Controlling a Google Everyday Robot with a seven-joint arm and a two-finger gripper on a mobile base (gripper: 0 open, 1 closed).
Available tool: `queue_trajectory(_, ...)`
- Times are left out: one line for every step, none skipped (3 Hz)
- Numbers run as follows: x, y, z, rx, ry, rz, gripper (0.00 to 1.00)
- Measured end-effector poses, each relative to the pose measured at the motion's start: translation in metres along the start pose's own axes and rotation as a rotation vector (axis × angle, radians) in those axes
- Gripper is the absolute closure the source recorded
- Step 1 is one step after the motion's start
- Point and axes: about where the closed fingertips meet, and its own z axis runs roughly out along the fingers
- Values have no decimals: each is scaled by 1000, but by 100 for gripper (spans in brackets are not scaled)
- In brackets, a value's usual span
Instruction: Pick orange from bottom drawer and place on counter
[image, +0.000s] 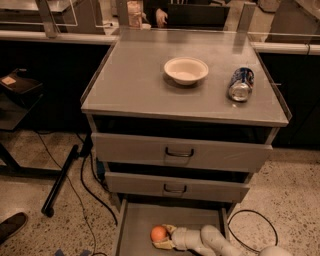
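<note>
Orange (158, 233): on the floor of the open bottom drawer (140, 225).
Tool (163, 238): inside that drawer, against the orange's right side.
Tool state: cannot tell whether it holds the orange.
Worktop (135, 80): carries a white bowl (186, 70) and a tipped can (241, 84).

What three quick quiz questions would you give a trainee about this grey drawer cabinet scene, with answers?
1. True or false: the small round orange fruit lies on the broad flat grey metal counter.
2. Where is the robot's pincer? A: above the counter. B: low in the open grey metal bottom drawer, right at the orange. C: out of view.
3. Fill in: beside the round white bowl on the counter lies a ___ on its side.
Key: 1 false, it lies in the bottom drawer. 2 B. 3 silver and blue drink can.
</note>
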Motion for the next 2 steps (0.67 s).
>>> queue_trajectory(-7, 10, -5, 5, 3, -10, 100)
queue_trajectory(-38, 11, -41, 95, 9, -57, 100)
